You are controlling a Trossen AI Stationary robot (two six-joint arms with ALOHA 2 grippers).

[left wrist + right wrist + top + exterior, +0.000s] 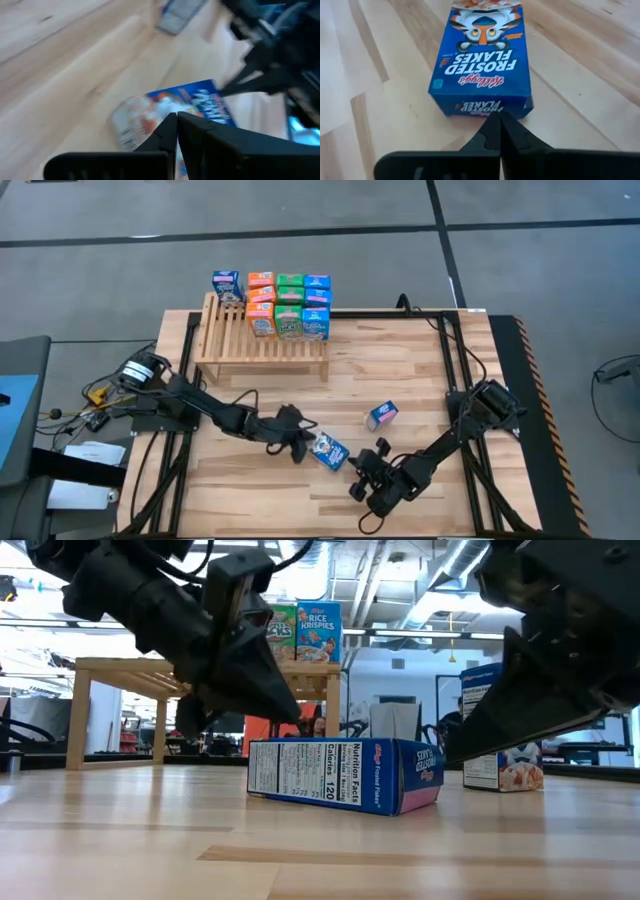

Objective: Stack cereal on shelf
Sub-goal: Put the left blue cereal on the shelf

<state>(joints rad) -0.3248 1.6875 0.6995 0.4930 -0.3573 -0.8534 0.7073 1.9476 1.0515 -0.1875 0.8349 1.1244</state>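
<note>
We start w/ the plank table (420,370): the shelf (262,343) sits at its far edge, left of centre, w/ roughly a dozen cereal boxes (288,305) along its rear in tight rows, some blue, some orange, some green; we judge most of the job done, two boxes left on the table. Both arms reach in low toward the near-centre box, one from each side, prob. to square or tip it between them, since it lies flat and can't be pinched easily that way. The left gripper (297,442) has fingers pressed together, nothing between them, tip just beside the box's one end. The right gripper (368,470) is likewise closed on nothing, pointing at the opp. end; the right wrist view shows its tips right at the box's short edge, contact uncertain. The Frosted Flakes box (330,451) is blue, front up, tiger print, nutrition panel on its side; low view shows it lying flat btwn the two arms. A second blue box (382,415) stands apart, nearer the right arm, untouched.
</note>
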